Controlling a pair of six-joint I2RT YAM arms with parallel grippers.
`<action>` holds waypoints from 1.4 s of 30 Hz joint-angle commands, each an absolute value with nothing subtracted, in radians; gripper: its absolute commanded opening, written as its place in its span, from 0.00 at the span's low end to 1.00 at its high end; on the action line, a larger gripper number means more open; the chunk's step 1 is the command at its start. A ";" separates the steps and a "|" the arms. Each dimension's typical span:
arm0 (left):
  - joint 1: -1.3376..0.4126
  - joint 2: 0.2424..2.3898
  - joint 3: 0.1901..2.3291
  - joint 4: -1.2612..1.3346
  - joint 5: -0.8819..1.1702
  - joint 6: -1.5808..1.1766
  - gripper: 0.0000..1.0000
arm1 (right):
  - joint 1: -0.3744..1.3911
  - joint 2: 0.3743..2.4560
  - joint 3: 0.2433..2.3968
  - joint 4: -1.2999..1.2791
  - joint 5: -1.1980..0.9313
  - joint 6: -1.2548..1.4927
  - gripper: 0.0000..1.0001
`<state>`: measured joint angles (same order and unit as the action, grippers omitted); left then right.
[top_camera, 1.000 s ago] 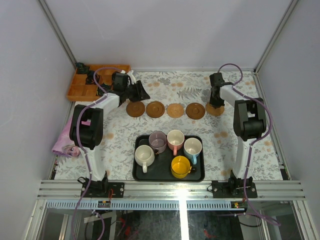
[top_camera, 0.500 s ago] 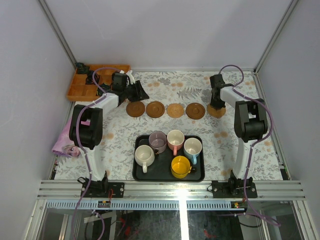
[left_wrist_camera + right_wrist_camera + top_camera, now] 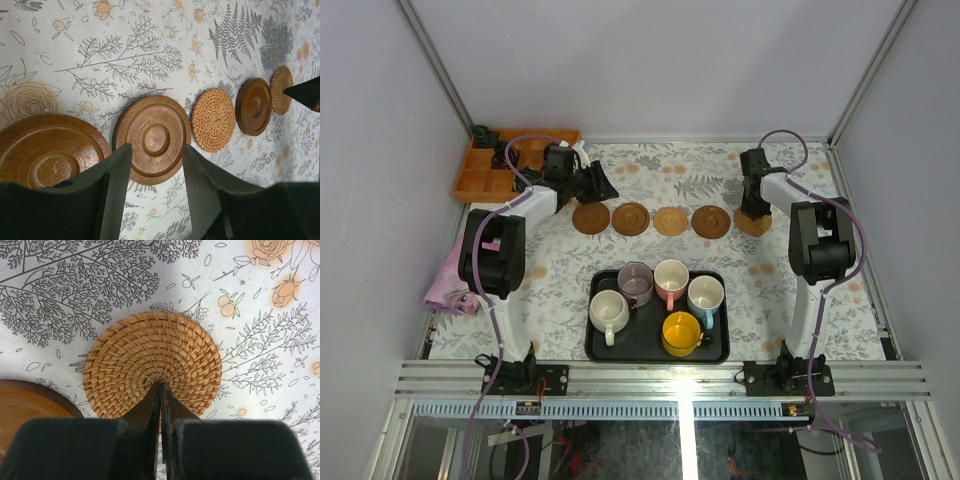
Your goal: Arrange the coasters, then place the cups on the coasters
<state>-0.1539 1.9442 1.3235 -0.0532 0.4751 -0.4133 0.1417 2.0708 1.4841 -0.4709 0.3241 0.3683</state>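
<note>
Lying in a row: five coasters on the flower-patterned desk, side by side with small gaps, beyond the tray.
Coaster order, left to right: leftmost coaster of dark ringed wood; second coaster of brown ringed wood; middle coaster of tan weave; fourth coaster of dark wood; end coaster of tan weave.
Left fingers: moderately apart with nothing between them, above the left end of the row. In the wrist view they frame the near edge of the second coaster, and the leftmost coaster shows just outside one finger.
Right fingers: pressed together with no gap, gripping nothing, tips pointing down at about the middle of the end coaster. Whether they touch the weave cannot be told.
Cups: all five stand upright and close together on the black tray, near the arm bases, none on a coaster.
Cup places: cream cup at the tray's left; mauve cup and pink cup along its far side; blue cup at the right; yellow cup at the near edge.
Far left corner: orange bin with compartments, dark parts inside.
Left edge: pink cloth, bunched beside the left arm.
</note>
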 commanded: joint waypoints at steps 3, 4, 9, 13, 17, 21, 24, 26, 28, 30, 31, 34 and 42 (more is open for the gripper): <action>-0.143 1.941 1.352 -0.023 0.493 -0.411 0.45 | 0.140 2.050 1.576 -0.487 0.321 0.351 0.03; -0.143 1.939 1.354 -0.022 0.494 -0.409 0.45 | 0.141 2.047 1.587 -0.483 0.320 0.347 0.04; -0.143 1.937 1.363 -0.018 0.500 -0.401 0.46 | 0.140 2.019 1.625 -0.473 0.318 0.329 0.09; -0.141 1.921 1.355 -0.022 0.501 -0.385 0.46 | 0.141 1.977 1.611 -0.472 0.320 0.330 0.15; -0.141 1.898 1.333 -0.038 0.497 -0.357 0.46 | 0.141 1.915 1.545 -0.468 0.318 0.345 0.34; -0.141 1.860 1.291 -0.041 0.498 -0.335 0.46 | 0.141 1.818 1.442 -0.446 0.296 0.358 0.51; -0.140 1.822 1.254 -0.032 0.500 -0.323 0.47 | 0.140 1.724 1.353 -0.420 0.247 0.364 0.67; -0.142 1.796 1.231 -0.028 0.504 -0.314 0.48 | 0.140 1.671 1.281 -0.409 0.213 0.363 0.70; -0.143 1.768 1.204 -0.027 0.509 -0.304 0.48 | 0.142 1.587 1.224 -0.405 0.179 0.362 0.70; -0.142 1.740 1.179 -0.027 0.514 -0.298 0.49 | 0.147 1.519 1.171 -0.408 0.149 0.357 0.73; -0.143 1.723 1.167 -0.026 0.517 -0.293 0.49 | 0.153 1.484 1.141 -0.408 0.136 0.352 0.76; -0.145 1.663 1.120 -0.024 0.518 -0.281 0.51 | 0.183 1.367 1.060 -0.408 0.106 0.340 0.98; -0.159 1.520 0.994 -0.043 0.501 -0.281 0.53 | 0.332 1.086 0.902 -0.477 0.084 0.342 1.00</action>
<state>-0.1509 1.5871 1.0439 -0.0605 0.4984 -0.3058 0.2680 1.1938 0.9577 -0.4393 0.1169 0.3416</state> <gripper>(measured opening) 0.524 0.993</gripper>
